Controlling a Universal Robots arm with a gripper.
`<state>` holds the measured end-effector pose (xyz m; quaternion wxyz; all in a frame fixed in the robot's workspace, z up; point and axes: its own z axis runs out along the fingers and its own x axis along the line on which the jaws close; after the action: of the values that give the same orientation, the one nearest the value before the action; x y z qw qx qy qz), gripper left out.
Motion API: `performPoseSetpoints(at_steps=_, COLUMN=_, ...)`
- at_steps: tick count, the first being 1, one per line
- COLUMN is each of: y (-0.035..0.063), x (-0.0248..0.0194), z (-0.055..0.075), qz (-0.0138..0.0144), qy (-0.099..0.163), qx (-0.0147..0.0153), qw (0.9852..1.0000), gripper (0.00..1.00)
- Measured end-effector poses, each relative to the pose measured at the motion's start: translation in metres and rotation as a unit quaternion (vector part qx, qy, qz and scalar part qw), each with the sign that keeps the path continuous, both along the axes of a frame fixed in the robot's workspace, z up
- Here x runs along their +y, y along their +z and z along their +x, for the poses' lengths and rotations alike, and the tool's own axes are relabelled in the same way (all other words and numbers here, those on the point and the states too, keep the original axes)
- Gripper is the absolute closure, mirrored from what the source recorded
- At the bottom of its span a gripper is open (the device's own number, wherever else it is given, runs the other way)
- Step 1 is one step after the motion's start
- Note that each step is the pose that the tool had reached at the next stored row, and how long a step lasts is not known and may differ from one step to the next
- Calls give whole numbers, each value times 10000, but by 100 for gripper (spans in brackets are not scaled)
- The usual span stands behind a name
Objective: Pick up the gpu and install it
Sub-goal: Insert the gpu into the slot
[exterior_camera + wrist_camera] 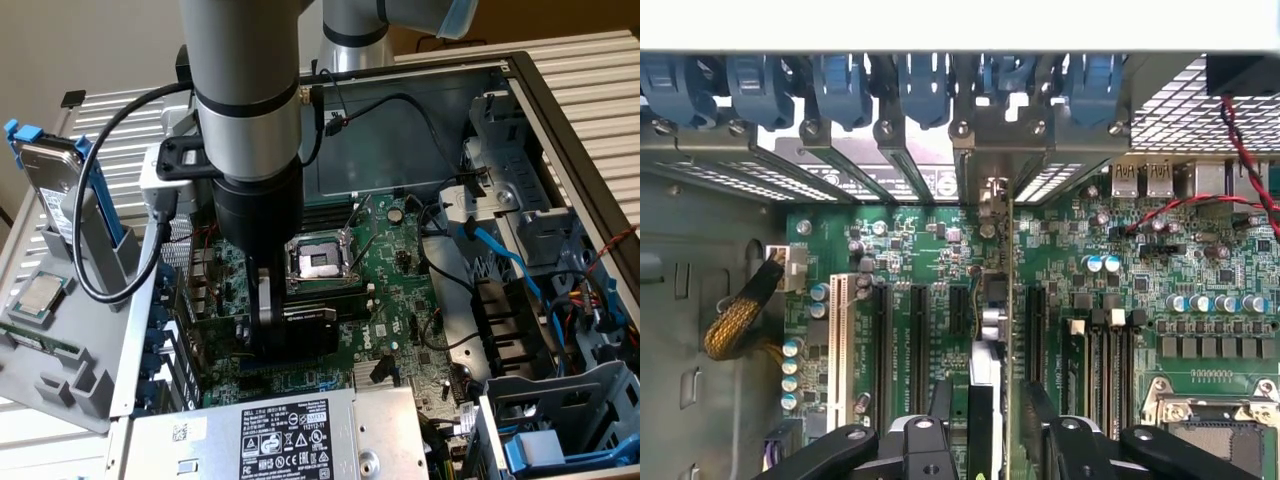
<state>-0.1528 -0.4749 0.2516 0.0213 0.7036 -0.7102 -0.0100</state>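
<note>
Your pincer (982, 425) stands partly open, one finger (938, 415) on each side of the gpu (983, 400), with a gap on both sides and no grip visible. The gpu stands on edge in a motherboard (1200, 290) slot, its bracket against the rear slot covers (880, 130). In the exterior view, its black shroud (310, 325) sits just near of the CPU socket (318, 262).

A thick silver-grey arm (240, 60) with black band joints narrows to a black wrist; a black cable (120, 200) loops beside it, above the black fingers (1080, 450).
</note>
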Motion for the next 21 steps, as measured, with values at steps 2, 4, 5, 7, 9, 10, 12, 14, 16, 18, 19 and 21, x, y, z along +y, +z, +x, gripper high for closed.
performPoseSetpoints(at_steps=2, y=29, x=0, z=0, qz=1, qy=0, qx=0, qw=10000, gripper=59)
performPoseSetpoints(at_steps=4, y=61, x=0, z=0, qz=1, qy=0, qx=0, qw=10000, gripper=59)
performPoseSetpoints(at_steps=5, y=80, x=0, z=0, qz=1, qy=0, qx=0, qw=10000, gripper=59)
performPoseSetpoints(at_steps=7, y=123, x=0, z=0, qz=0, qy=0, qx=0, qw=10000, gripper=59)
performPoseSetpoints(at_steps=9, y=167, x=0, z=0, qz=1, qy=0, qx=0, qw=10000, gripper=59)
performPoseSetpoints(at_steps=10, y=183, x=0, z=0, qz=1, qy=0, qx=0, qw=10000, gripper=59)
performPoseSetpoints(at_steps=12, y=210, x=0, z=0, qz=0, qy=1, qx=0, qw=10000, gripper=59)
performPoseSetpoints(at_steps=14, y=246, x=0, z=0, qz=1, qy=0, qx=-1, qw=10000, gripper=59)
performPoseSetpoints(at_steps=16, y=298, x=0, z=0, qz=1, qy=0, qx=0, qw=10000, gripper=59)
performPoseSetpoints(at_steps=18, y=333, x=0, z=0, qz=0, qy=0, qx=0, qw=10000, gripper=59)
performPoseSetpoints(at_steps=19, y=335, x=0, z=0, qz=2, qy=0, qx=-1, qw=10000, gripper=59)
performPoseSetpoints(at_steps=21, y=335, x=0, z=0, qz=2, qy=0, qx=-1, qw=10000, gripper=59)
